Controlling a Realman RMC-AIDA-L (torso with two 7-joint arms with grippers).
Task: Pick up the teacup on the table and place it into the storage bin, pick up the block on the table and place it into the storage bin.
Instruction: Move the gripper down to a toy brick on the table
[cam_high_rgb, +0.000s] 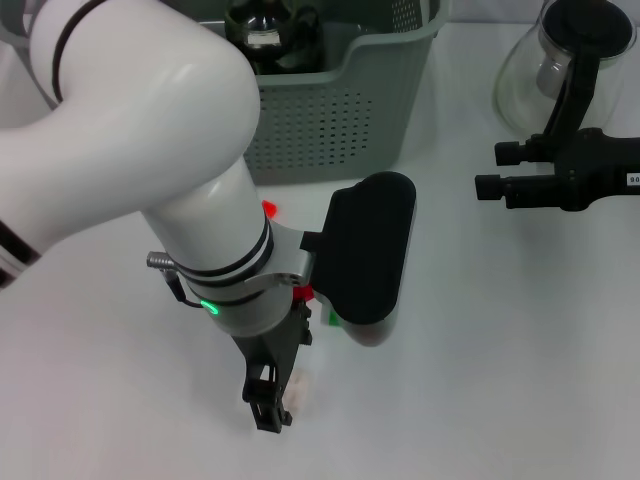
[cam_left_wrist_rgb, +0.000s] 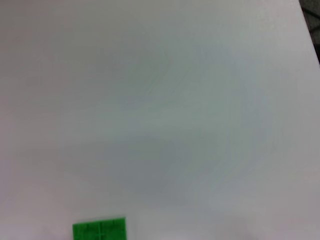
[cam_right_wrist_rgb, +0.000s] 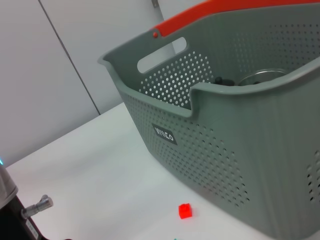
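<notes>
- The storage bin (cam_high_rgb: 330, 120), a grey-green perforated basket with a scooped front rim, stands at the far side of the white table (cam_high_rgb: 500, 350); the right wrist view shows its small black label (cam_right_wrist_rgb: 164, 134) with white lettering and an orange-red band (cam_right_wrist_rgb: 225, 12) along its far rim.
- Inside the bin sits a dark glass vessel (cam_high_rgb: 262, 30), partly hidden by the left arm.
- A small red block (cam_right_wrist_rgb: 185, 211) lies on the table just in front of the bin; a green block (cam_left_wrist_rgb: 100, 230) shows at the edge of the left wrist view, on bare table.
- The left gripper (cam_high_rgb: 268, 400) hangs low over the table's near side, pointing down; whether its fingers are spread or closed cannot be told.
- The right gripper (cam_high_rgb: 500, 170) hovers at the table's right, near a clear glass pot (cam_high_rgb: 560, 70), its two black fingers apart and holding nothing.
</notes>
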